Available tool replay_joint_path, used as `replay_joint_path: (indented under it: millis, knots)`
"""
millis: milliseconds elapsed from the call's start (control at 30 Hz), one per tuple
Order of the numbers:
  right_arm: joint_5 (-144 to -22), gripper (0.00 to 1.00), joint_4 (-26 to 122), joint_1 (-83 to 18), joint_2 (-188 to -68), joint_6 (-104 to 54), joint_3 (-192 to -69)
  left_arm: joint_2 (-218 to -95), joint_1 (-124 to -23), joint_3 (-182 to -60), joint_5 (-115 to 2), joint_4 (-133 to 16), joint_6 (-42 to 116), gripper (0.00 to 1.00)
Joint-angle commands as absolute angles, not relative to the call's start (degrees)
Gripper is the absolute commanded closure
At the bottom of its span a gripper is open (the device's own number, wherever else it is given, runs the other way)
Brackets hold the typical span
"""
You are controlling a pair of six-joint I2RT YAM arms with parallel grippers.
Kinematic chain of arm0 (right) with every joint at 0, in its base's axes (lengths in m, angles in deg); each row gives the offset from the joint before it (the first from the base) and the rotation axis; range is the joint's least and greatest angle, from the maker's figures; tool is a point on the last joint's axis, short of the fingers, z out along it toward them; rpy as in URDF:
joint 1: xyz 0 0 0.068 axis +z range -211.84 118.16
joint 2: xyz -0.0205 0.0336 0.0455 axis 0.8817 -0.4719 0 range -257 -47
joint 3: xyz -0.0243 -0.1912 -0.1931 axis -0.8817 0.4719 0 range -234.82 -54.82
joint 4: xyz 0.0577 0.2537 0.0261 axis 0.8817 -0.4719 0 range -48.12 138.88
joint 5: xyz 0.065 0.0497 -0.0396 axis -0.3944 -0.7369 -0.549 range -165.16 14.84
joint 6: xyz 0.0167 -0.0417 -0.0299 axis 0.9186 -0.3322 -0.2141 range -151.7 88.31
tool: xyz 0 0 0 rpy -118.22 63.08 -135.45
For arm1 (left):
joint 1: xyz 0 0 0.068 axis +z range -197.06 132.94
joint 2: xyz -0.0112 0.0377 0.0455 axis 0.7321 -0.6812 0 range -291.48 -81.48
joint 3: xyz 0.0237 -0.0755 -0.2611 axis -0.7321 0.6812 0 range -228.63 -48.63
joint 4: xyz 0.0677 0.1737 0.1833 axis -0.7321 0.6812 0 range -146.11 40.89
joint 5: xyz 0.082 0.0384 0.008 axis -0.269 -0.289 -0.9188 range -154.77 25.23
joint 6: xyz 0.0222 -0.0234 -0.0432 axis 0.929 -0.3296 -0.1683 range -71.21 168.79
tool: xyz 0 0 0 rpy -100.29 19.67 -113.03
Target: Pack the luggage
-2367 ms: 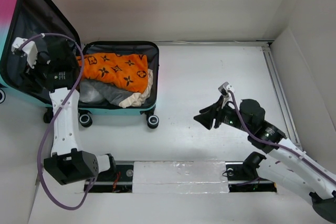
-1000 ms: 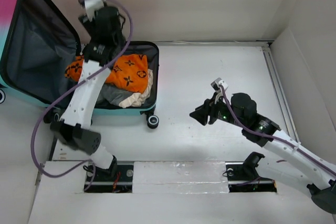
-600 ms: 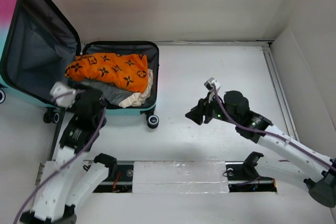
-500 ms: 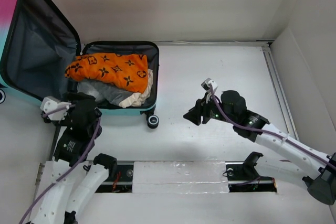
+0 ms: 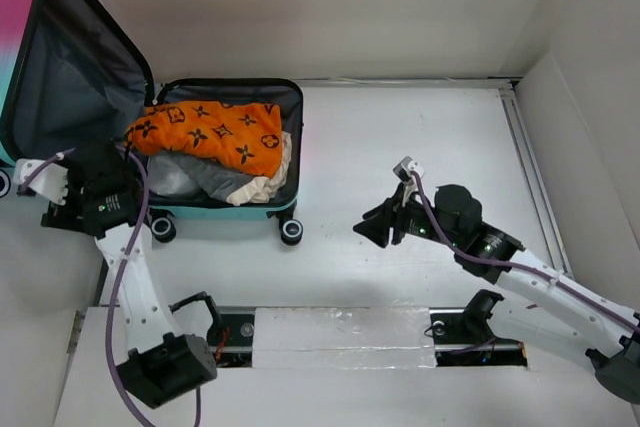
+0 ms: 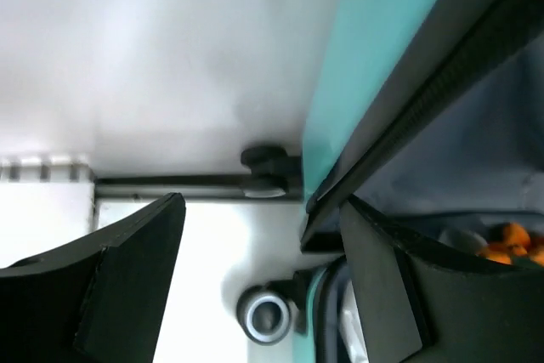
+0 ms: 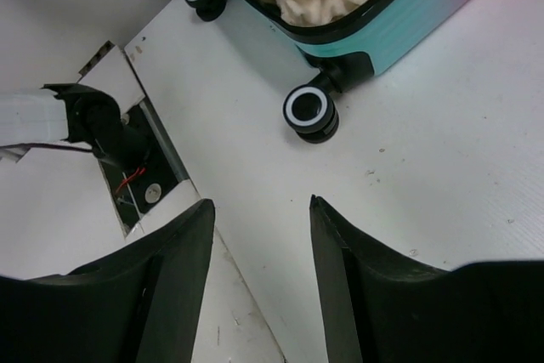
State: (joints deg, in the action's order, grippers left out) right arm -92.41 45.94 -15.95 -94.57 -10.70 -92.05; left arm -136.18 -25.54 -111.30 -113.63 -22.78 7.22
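Luggage [image 5: 60, 67] lies open at 10 o'clock in the overhead view, lid propped up with the dark lining showing. The tub sits beside the lid toward the centre. An orange patterned cloth [image 5: 215, 132] lies on top in the tub, with a grey garment [image 5: 205, 179] and a cream garment [image 5: 262, 187] bunched under it toward 6 o'clock. My left gripper [image 5: 52, 209] hangs at 9 o'clock, just below the lid's lower edge. My right gripper [image 5: 372, 229] sits right of centre over bare table [image 5: 420, 127], well apart from the case.

Left wrist view: my fingers [image 6: 127, 278] are spread wide with nothing between them. The teal shell and black zip trim run from 1 to 5 o'clock. One wheel [image 6: 268, 316] shows at 6 o'clock and a scrap of orange at 4. A dark bar crosses between my fingertips; I cannot tell what it is.

Right wrist view: jaws half open and empty over white table. At 12 o'clock are the tub's teal corner, the cream garment and a front wheel [image 7: 310, 112]. A slot with red wiring [image 7: 132, 183] shows at 9 o'clock.
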Motion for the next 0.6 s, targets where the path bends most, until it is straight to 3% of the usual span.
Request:
replay_joint_path:
  millis: [0, 267, 567]
  knots:
    - [-90.9, 0.45, 49.8, -15.3, -93.1, -11.4, -91.3, -130.5, -23.0, -113.2, -103.7, -30.2, 17.6, 0.32]
    - [-95.2, 0.45, 51.3, -15.3, -97.6, -11.4, -92.5, -126.1, -25.5, -109.6, -113.0, -30.3, 20.4, 0.33]
    - [-95.7, 0.45, 51.3, -14.8, -96.6, -11.4, -91.4, -140.8, -23.4, -122.9, -114.4, -30.8, 18.6, 0.35]
